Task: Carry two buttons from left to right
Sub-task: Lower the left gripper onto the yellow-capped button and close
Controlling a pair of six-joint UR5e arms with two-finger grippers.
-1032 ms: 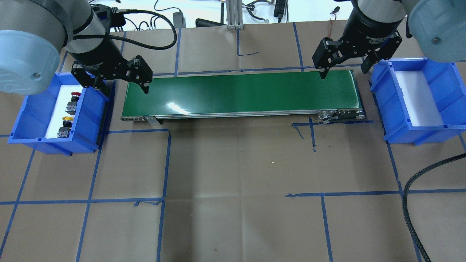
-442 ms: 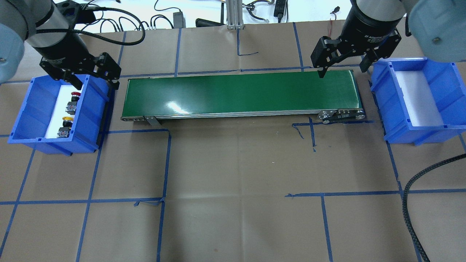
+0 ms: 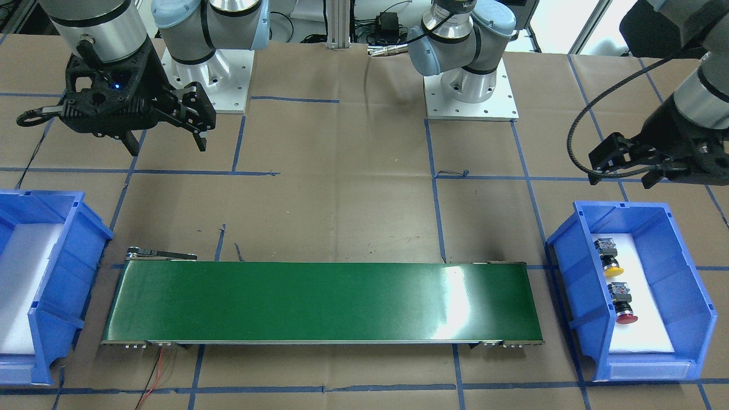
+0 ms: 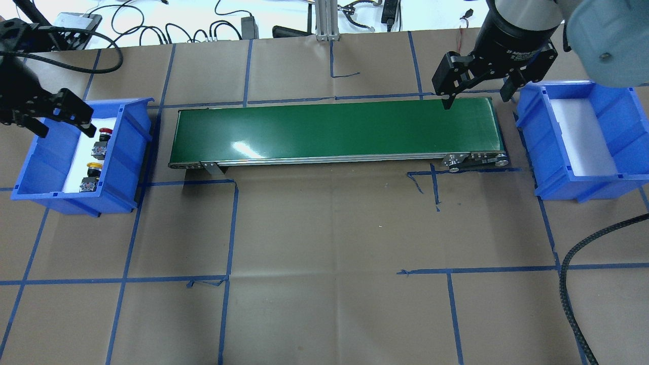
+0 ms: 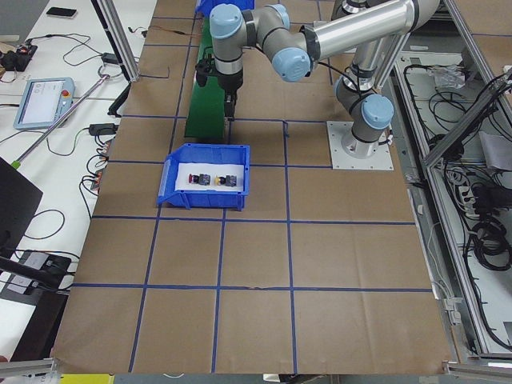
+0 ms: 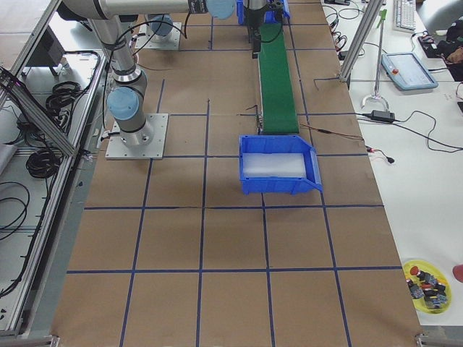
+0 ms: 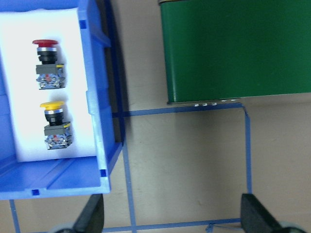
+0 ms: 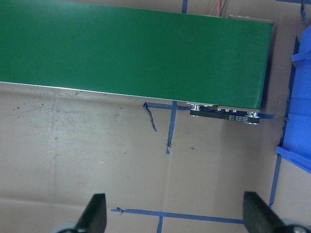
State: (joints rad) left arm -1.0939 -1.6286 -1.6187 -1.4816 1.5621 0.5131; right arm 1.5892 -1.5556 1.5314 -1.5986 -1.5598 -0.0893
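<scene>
We see the two buttons lying on their sides on the white foam pad inside the blue plastic bin [image 4: 120, 167] at the robot's left end of the table [image 4: 324, 228]. They lie one behind the other and a little apart. The red-capped push-button on its black-grey boxy body [image 7: 47, 63] lies farther from the robot. The yellow-capped push-button on a like body [image 7: 56, 125] lies nearer to it, and both caps point away from the robot. Neither button touches the bin's walls. The left hand [image 4: 69, 134] hangs in the air by this bin and touches nothing. Its own camera shows its two fingertips [image 7: 91, 218] spread wide with nothing between them, so we read it as open and empty. The views disagree on exactly where it hangs over the bin, so we cannot place it more closely. A long green conveyor belt [image 4: 329, 126] lies across the middle of the brown paper-covered table, between this bin and a second blue plastic bin [image 4: 552, 157], also lined with white foam, at the robot's right end. The right hand [image 4: 475, 103] is held up near the belt's right end, close to that second bin. Its fingers are likewise wide apart and it grips nothing. Blue tape lines mark a grid on the paper.
</scene>
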